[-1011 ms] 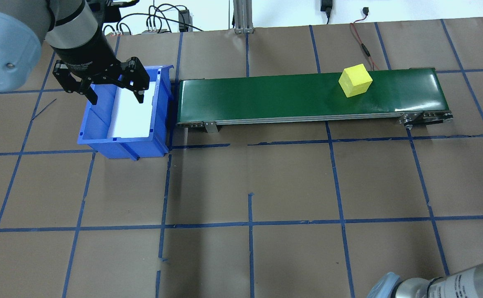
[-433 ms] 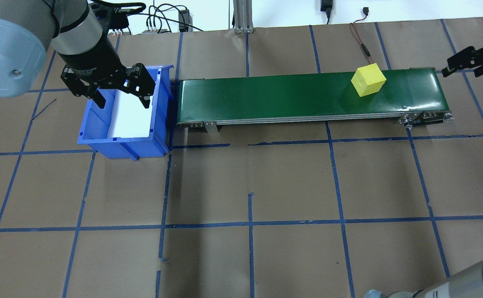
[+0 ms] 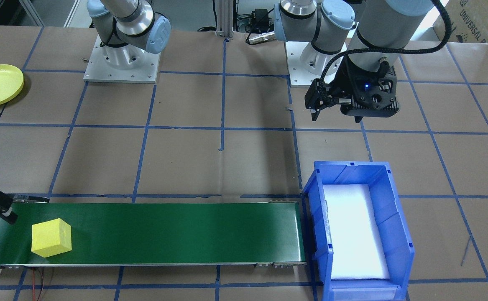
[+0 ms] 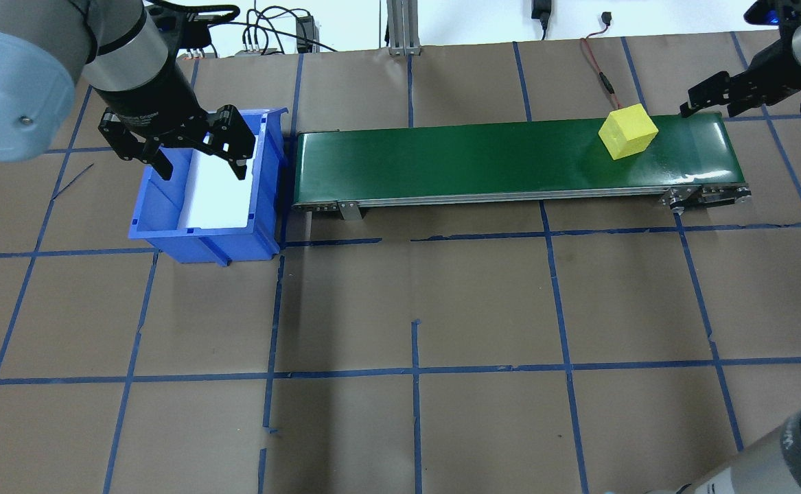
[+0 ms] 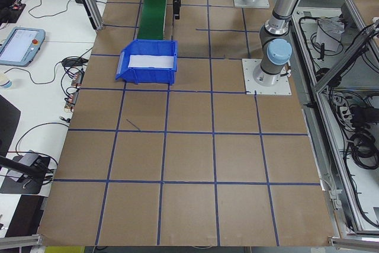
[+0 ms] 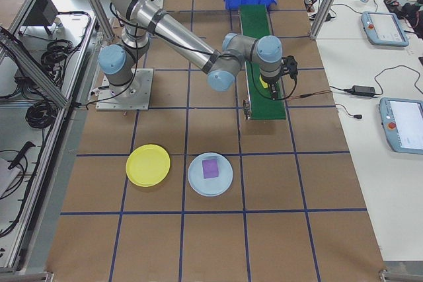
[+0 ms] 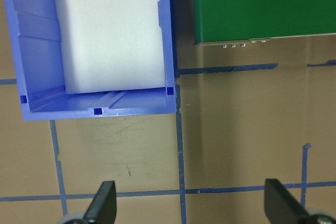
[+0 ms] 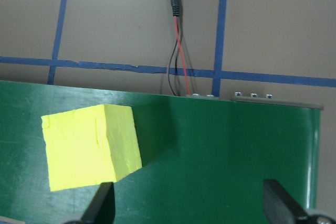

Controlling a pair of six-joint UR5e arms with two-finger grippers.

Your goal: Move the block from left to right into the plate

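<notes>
One yellow foam cube (image 4: 628, 131) sits flat near the right end of the single long green conveyor belt (image 4: 482, 161), turned at a slant to the belt's edges; being a cube, it has no long axis. The right gripper (image 4: 711, 95), jaws spread and empty, hovers over the belt's end, near the cube but not touching it. The left gripper (image 4: 194, 151) hangs wide open and empty over the one blue plastic bin (image 4: 268, 206), and two round plates lie well apart from the cube, a yellow plate (image 6: 148, 164) and a pale blue plate (image 6: 210, 174).

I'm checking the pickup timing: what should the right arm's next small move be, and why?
Probably shift the open right tool over the yellow block and lower it. The block sits on the green belt near its end, mostly left of the gap between the fingers in the wrist view.
</notes>
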